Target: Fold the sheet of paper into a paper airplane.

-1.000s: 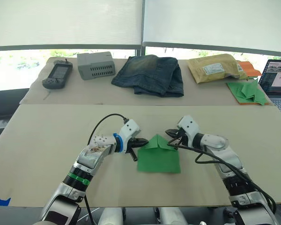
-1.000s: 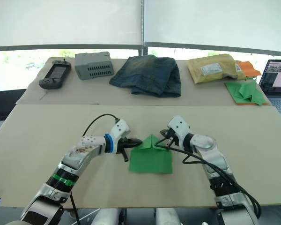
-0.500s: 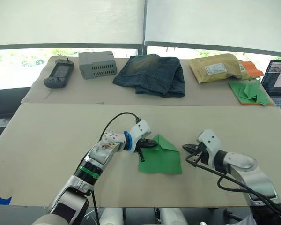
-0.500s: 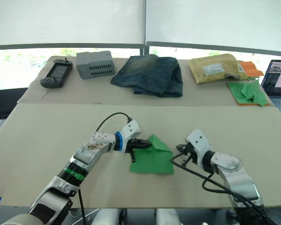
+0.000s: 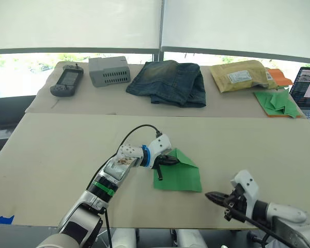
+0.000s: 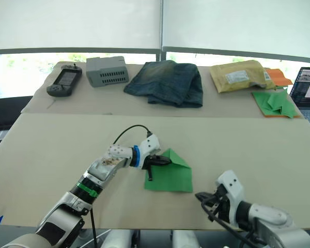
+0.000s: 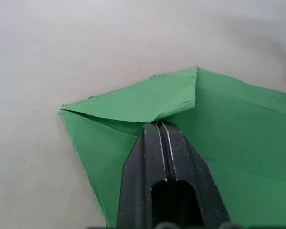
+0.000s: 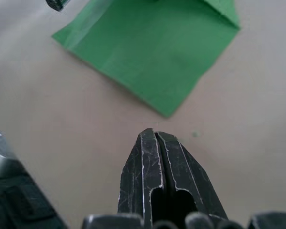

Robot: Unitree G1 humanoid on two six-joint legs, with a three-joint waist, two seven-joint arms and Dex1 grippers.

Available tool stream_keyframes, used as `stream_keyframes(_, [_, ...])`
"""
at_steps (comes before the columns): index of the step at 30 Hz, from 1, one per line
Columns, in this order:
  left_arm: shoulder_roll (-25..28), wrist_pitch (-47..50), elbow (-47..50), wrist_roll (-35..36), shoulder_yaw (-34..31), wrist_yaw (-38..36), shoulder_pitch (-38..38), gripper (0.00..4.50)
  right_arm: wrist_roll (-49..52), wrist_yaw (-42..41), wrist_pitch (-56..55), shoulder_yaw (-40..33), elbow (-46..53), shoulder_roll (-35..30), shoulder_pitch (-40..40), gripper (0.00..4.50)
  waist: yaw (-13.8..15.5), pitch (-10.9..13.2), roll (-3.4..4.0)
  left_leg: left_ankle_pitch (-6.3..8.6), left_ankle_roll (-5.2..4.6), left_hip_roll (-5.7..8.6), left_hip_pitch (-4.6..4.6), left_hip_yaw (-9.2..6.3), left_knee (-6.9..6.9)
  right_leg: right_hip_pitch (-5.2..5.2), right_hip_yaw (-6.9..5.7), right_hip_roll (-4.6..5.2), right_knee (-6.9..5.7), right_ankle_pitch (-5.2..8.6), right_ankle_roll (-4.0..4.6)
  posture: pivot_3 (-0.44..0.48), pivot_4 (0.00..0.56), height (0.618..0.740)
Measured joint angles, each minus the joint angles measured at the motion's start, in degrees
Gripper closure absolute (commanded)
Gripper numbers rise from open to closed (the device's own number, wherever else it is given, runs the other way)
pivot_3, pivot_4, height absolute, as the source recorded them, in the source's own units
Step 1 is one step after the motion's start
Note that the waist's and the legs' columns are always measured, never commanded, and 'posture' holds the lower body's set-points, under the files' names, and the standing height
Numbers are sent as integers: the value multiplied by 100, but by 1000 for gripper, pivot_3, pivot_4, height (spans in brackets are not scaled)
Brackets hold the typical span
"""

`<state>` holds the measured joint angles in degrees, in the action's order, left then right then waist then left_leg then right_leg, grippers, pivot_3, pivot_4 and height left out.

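Sheet of paper (image 5: 178, 173): flat on table (image 5: 62, 155), top corners folded.
Left end effector (image 5: 171, 160): fingers together, tips on fold.
Right end effector (image 5: 211, 196): pressed together, empty, near sheet.

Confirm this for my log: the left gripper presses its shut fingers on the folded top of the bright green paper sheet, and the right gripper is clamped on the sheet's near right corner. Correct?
Not quite. The right gripper is shut on nothing, over bare table short of the bright green paper sheet, as the right wrist view shows. The left gripper does press shut fingers on the folded top.
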<state>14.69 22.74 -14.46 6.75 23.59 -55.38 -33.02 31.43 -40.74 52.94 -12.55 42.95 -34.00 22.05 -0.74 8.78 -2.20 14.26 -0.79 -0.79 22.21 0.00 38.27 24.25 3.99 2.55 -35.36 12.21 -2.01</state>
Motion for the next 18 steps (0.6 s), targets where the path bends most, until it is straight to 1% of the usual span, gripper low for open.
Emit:
stream_keyframes(3, [-24, -9, -13, -12, 14, -26, 1, 4473, 211, 296, 196, 109, 180, 201, 1, 4500, -5, 0, 0, 0, 0, -2, 1, 0, 9, -1, 0, 0, 0, -4, -4, 0, 150, 728])
stream_keyframes(10, [-14, -1, 4, -7, 9, -72, 3, 4473, 303, 1218, 600, 821, 136, 721, -431, 4500, -3, -1, 1, 0, 0, -2, 8, -2, 8, 4, -2, -1, 2, -4, -1, 0, 150, 728])
stream_keyframes(18, [335, 179, 328, 27, -114, -158, 176, 4473, 246, 1673, 515, 1156, -38, 923, -725, 4500, -47, -2, -2, 0, -1, -7, -13, -2, 9, -7, -3, -8, -4, -9, 5, 0, 150, 728])
